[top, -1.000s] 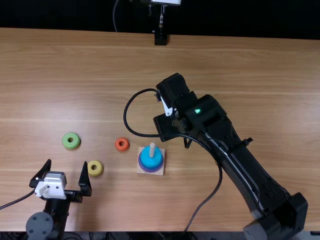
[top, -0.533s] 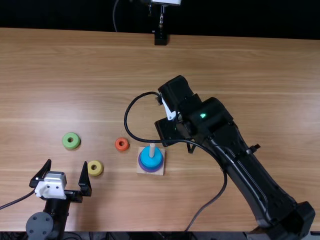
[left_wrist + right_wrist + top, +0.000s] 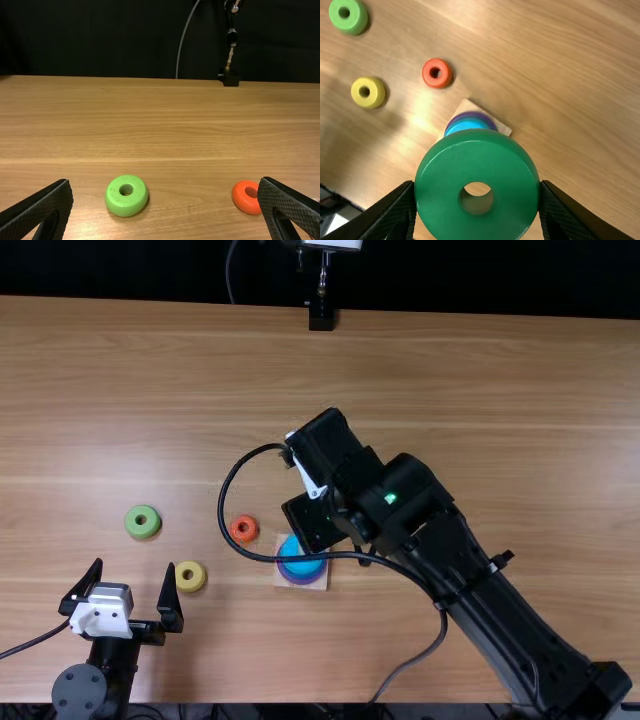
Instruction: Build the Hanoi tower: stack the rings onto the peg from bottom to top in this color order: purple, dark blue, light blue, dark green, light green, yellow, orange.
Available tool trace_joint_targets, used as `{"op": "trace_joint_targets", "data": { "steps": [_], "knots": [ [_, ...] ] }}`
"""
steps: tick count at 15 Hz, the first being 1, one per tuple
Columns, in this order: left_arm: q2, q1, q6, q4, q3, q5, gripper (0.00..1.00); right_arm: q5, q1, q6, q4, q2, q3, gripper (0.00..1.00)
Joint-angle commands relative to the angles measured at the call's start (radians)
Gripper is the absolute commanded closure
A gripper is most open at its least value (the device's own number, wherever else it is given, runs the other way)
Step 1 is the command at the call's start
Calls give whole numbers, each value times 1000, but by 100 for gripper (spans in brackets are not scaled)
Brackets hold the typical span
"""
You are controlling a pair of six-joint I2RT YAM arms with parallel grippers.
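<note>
While on base point(image 3: 464, 106), blue ring point(image 3: 291, 547) topmost.

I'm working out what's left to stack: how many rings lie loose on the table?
3: light green ring, farthest left from above; yellow ring, near the left gripper; orange ring, beside the peg's wooden base. The right arm may hide others.

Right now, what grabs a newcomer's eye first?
Probably the dark green ring, large in the right wrist view, held in the right gripper near the square wooden base. Then the black right arm, slanting across the top view, and the small bright orange ring left of the base.
</note>
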Motion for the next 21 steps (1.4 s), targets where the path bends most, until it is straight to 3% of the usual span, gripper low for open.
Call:
{"op": "trace_joint_targets", "data": {
  "steps": [1,7,21],
  "knots": [
    [-12,9,8,-10,-44,1,0,-6,23,10,-9,-35,37,100],
    [-12,9,6,-10,-44,1,0,-6,61,12,-13,-35,25,100],
    [-12,9,8,-10,-44,1,0,-6,50,10,-11,-32,-19,100]
  ]
}}
